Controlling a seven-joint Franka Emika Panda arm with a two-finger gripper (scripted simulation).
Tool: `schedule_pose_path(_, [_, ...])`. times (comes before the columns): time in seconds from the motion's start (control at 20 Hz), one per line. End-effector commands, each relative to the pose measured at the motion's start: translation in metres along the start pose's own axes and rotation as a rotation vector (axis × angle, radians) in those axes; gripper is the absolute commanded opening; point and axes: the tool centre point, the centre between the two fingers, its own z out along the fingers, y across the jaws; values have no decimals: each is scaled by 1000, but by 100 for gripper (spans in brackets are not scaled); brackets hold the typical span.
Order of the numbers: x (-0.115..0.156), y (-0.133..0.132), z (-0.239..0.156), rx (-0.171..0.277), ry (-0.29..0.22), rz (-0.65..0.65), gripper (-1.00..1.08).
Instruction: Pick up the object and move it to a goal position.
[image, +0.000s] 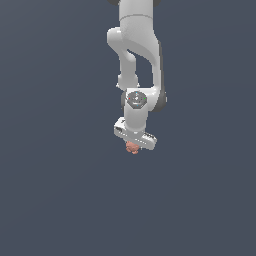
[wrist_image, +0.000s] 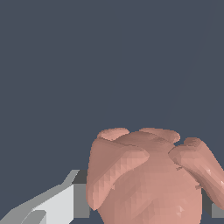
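Closest to the wrist camera, the object (wrist_image: 148, 179) fills the lower part of the picture: a salmon-pink lump with several rounded lobes on its upper side. On one side of it a white and grey finger (wrist_image: 61, 203) reaches up to its flank, and on the other side only a small grey corner of the second finger shows at the picture's edge. So the object sits directly between the jaws, not in front of them and not to the side. The jaws are narrowed around it, and it looks like they have hold of it, though the contact surfaces themselves are hidden behind the lump.

From farther away, in the exterior view, the gripper (image: 134, 144) hangs below the white arm (image: 137, 60), and the pink object pokes out just under the gripper body, much narrower than it. I see no clear long axis; the blob is roundish.

Behind all this there is only a flat dark grey-blue background. I cannot see a goal marker, and I cannot tell if the object is lifted or touching a surface.
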Motion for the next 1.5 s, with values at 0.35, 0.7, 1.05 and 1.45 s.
schedule_pose_path(0.35, [-10, -13, -49, 1, 1, 0, -100])
schedule_pose_path(0.7, [-24, -32, -118, 0, 1, 1, -100])
schedule_pose_path(1.05, [-38, -52, -190, -1, 2, 1, -100])
schedule_pose_path(1.45, [-47, -68, -244, -1, 2, 1, -100])
